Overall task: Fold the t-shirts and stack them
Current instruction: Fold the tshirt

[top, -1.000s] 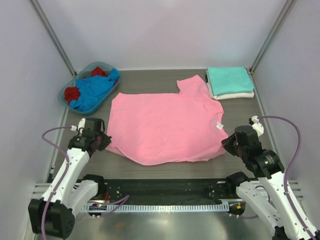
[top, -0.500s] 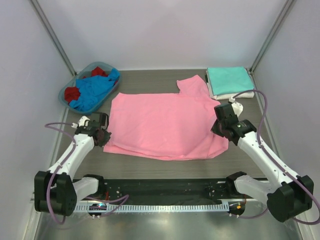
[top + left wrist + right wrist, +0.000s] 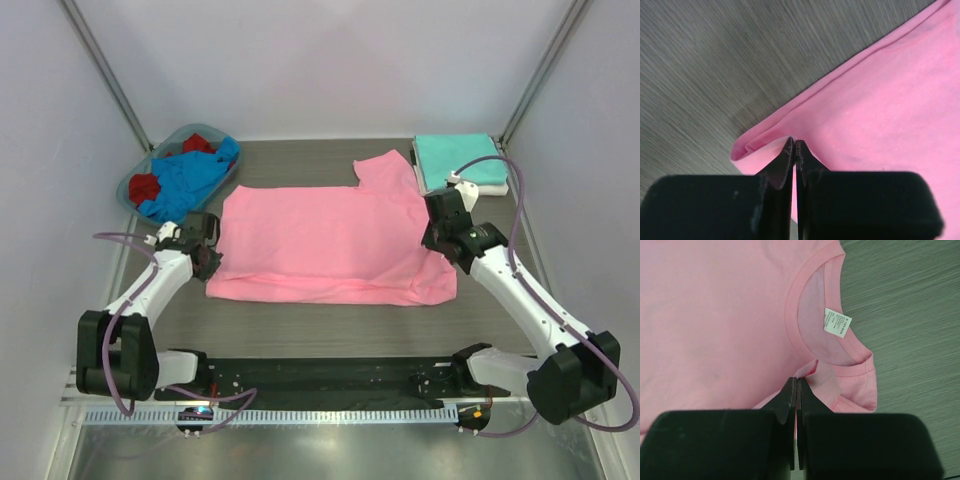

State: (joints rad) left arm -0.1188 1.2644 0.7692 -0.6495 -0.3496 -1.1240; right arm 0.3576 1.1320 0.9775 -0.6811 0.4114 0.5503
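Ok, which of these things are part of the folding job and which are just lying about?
Job:
pink t-shirt, held by left pincer and right pincer
teal t-shirt folded on white t-shirt
blue t-shirt and red t-shirt, unfolded

Lying about:
blue-rimmed basket holding those two

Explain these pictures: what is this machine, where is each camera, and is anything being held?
Two robot arms are bolted at the near edge of the table, each ending in a two-finger gripper. The wide picture is from a fixed camera above and behind them; the close-ups are from a camera on each wrist, its black fingers in view. A pink t-shirt lies on the table. The left gripper is shut on its left edge, the right gripper on fabric by the collar. Back left, a basket holds a blue shirt and a red shirt; back right, a folded teal shirt sits on a white shirt.
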